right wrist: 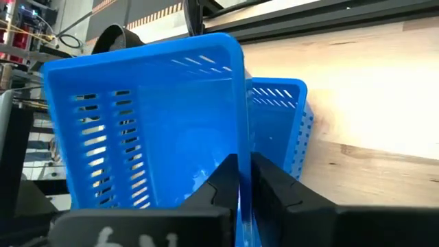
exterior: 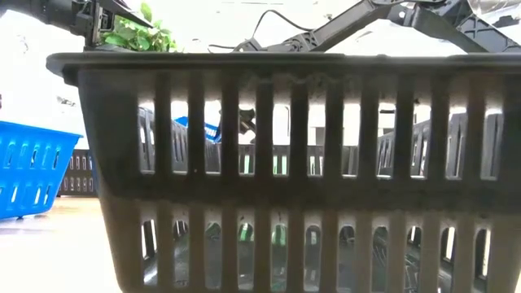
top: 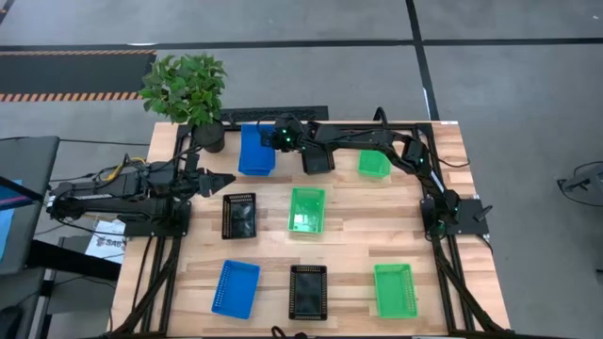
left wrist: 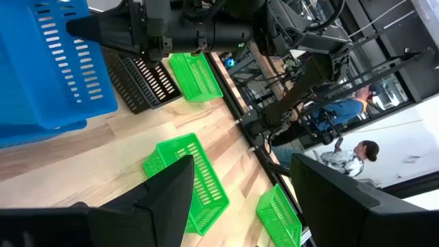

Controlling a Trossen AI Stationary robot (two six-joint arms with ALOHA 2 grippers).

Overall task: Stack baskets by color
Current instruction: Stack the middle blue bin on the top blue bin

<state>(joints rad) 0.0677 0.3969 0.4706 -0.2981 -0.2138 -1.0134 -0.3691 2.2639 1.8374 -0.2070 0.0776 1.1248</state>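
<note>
Two blue baskets (top: 256, 149) stand at the table's far side. The upper one (right wrist: 151, 123) sits tilted inside the lower one (right wrist: 285, 130). My right gripper (right wrist: 243, 168) reaches in from the right and is shut on the upper basket's wall. My left gripper (top: 223, 179) waits open at the table's left, holding nothing. A black basket (top: 317, 155) and a green basket (top: 374, 163) stand to the right of the blue pair. In the middle row are a black basket (top: 239, 215) and a green one (top: 306, 209). Near the front edge are a blue (top: 235, 287), a black (top: 308, 292) and a green basket (top: 394, 289). My right gripper has the upper blue basket by the top edge of its right long wall (right wrist: 241, 147). One finger is inside the basket and one outside. The fingers slant down from the table's right side. The basket rests tilted in the lower blue basket.
A potted plant (top: 188, 89) stands at the far left corner, beside the blue baskets. In the low view the near black basket (exterior: 285, 163) fills most of the picture. People (left wrist: 350, 154) show in the room beyond the table.
</note>
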